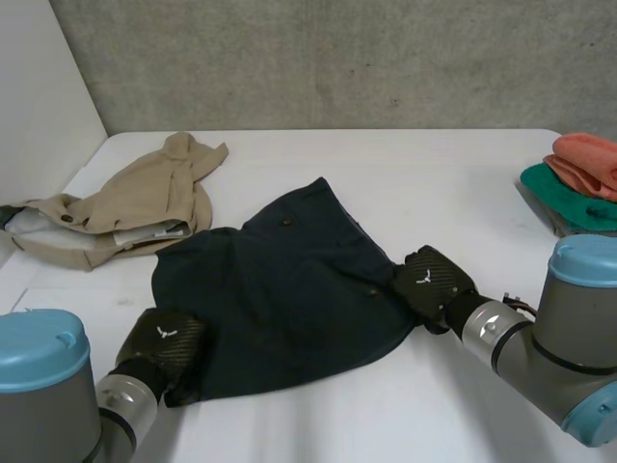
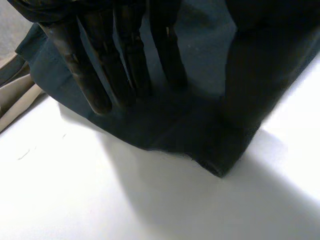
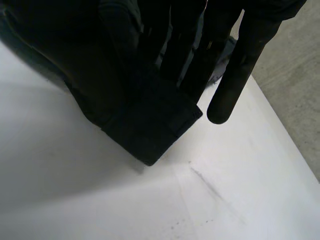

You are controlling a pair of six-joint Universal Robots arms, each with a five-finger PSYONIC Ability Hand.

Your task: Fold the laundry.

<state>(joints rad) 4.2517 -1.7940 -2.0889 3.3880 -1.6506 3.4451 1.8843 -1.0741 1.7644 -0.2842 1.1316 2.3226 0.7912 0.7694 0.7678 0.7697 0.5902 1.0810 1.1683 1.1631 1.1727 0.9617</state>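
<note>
A dark navy garment (image 1: 289, 289) lies spread flat in the middle of the white table (image 1: 434, 174). My left hand (image 1: 169, 342) rests on its near left corner. In the left wrist view its fingers (image 2: 95, 85) lie fairly straight on top of the cloth (image 2: 200, 130), a little short of the corner's tip. My right hand (image 1: 434, 280) sits at the garment's right corner. In the right wrist view that thick hemmed corner (image 3: 155, 130) comes out from between thumb and curled fingers, while one finger (image 3: 235, 85) points out past the cloth's edge.
A beige garment (image 1: 145, 203) lies crumpled at the back left, close to the dark one's left edge, and its edge (image 2: 15, 95) shows beside my left fingers. Folded orange cloth (image 1: 588, 159) on green cloth (image 1: 578, 203) is stacked at the far right edge.
</note>
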